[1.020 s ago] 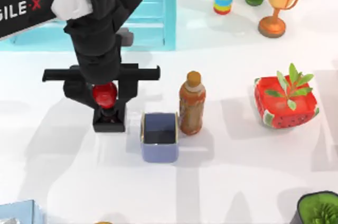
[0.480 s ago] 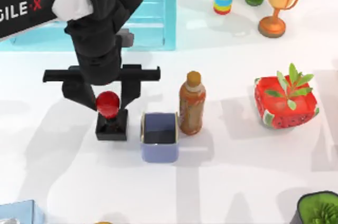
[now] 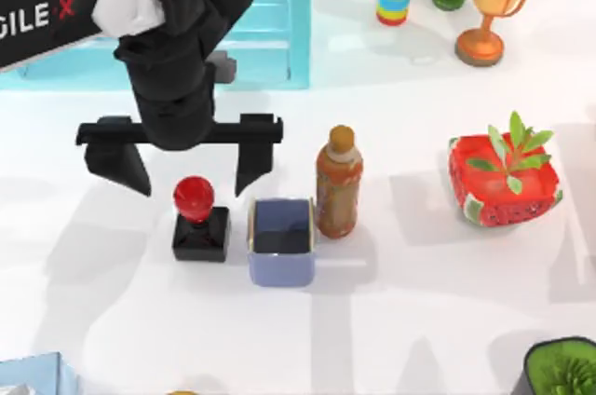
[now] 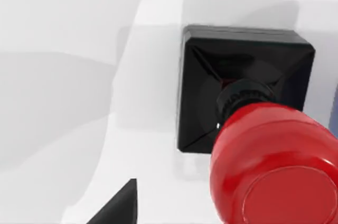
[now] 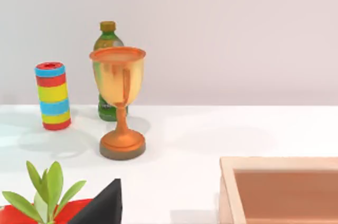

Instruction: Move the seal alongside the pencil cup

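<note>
The seal (image 3: 198, 221) stands upright on the white tabletop (image 3: 419, 320), left of the middle of the top view. Its black base sits just beside the left wall of the blue pencil cup (image 3: 281, 240), with a thin gap between them. The left claw (image 3: 184, 164) hangs above the seal with its two fingers spread wide open, touching nothing. An amber bottle (image 3: 339, 183) stands at the cup's upper right corner.
</note>
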